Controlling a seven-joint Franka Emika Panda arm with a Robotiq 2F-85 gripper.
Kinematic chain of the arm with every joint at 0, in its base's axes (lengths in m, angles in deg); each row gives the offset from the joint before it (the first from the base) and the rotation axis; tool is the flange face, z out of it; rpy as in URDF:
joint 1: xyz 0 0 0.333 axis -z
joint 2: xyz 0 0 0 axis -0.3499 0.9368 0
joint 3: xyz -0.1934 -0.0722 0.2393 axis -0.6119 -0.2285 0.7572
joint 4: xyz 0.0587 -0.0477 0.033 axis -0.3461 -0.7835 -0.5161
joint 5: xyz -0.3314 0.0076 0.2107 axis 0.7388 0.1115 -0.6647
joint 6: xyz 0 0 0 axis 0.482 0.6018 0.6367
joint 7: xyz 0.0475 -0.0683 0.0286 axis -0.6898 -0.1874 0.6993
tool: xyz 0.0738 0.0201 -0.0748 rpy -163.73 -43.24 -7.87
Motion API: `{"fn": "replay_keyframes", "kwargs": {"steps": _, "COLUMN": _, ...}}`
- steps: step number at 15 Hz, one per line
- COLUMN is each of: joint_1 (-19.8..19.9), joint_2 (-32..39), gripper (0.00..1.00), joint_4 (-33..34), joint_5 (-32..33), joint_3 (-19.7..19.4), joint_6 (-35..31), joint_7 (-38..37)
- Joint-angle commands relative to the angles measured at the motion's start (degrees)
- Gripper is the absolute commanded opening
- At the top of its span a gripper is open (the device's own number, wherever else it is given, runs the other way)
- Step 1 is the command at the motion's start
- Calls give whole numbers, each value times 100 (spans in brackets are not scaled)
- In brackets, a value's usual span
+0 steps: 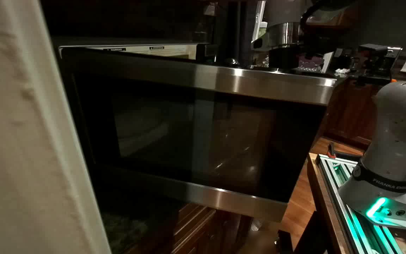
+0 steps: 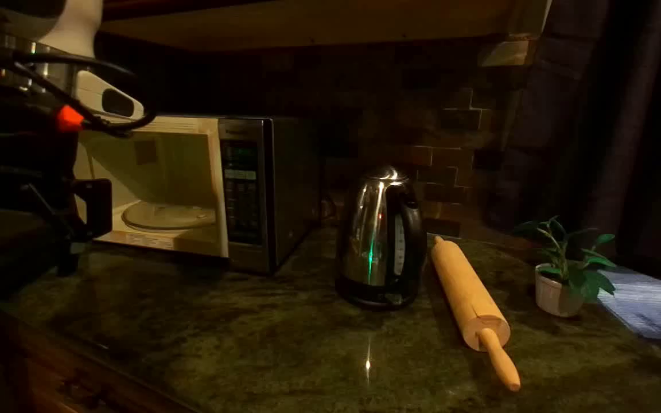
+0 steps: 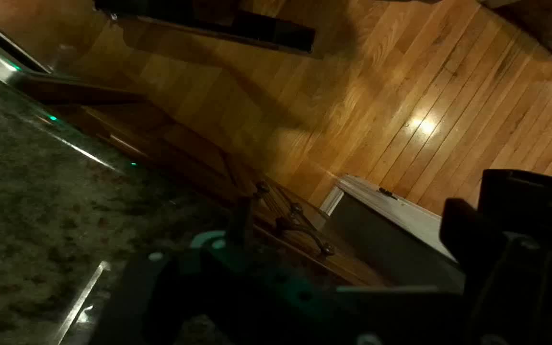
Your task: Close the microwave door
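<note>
The microwave [image 2: 245, 195] stands on the counter with its light interior and glass turntable exposed, and its control panel faces out. The microwave door [image 1: 203, 137] is swung wide open in an exterior view; the microwave's pale front frame [image 1: 174, 50] shows behind its top edge. My gripper [image 2: 86, 223] is in front of the microwave opening, at the left, dark and partly lost in shadow. In the wrist view the gripper [image 3: 350, 211] has its fingers wide apart with nothing between them. In the view showing the door's outer face, the gripper is hidden behind the door.
A steel kettle [image 2: 379, 241], a wooden rolling pin [image 2: 471, 292] and a potted plant [image 2: 563, 281] stand right of the microwave on the green stone counter [image 2: 221, 332]. Wooden drawers with handles [image 3: 304, 235] lie below the counter edge. The robot base [image 1: 382, 197] is mounted beside the door.
</note>
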Motion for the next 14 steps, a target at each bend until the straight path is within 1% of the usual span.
{"fn": "replay_keyframes", "kwargs": {"steps": 1, "joint_1": 83, "joint_2": 5, "gripper": 100, "joint_4": 9, "joint_5": -33, "joint_3": 72, "joint_6": 15, "joint_7": 34}}
{"fn": "replay_keyframes", "kwargs": {"steps": 6, "joint_1": 83, "joint_2": 5, "gripper": 100, "joint_4": 9, "joint_5": -33, "joint_3": 72, "joint_6": 15, "joint_7": 34}}
{"fn": "replay_keyframes", "kwargs": {"steps": 7, "joint_1": 83, "joint_2": -113, "gripper": 100, "joint_4": -23, "joint_5": -26, "joint_3": 119, "joint_6": -99, "joint_7": -10}}
{"fn": "replay_keyframes", "kwargs": {"steps": 11, "joint_1": -9, "joint_2": -754, "gripper": 100, "joint_4": 47, "joint_5": -93, "joint_3": 363, "joint_6": -117, "joint_7": -204}}
{"fn": "replay_keyframes", "kwargs": {"steps": 14, "joint_1": -101, "joint_2": -1382, "gripper": 100, "joint_4": 185, "joint_5": -148, "joint_3": 589, "joint_6": -235, "joint_7": -406}}
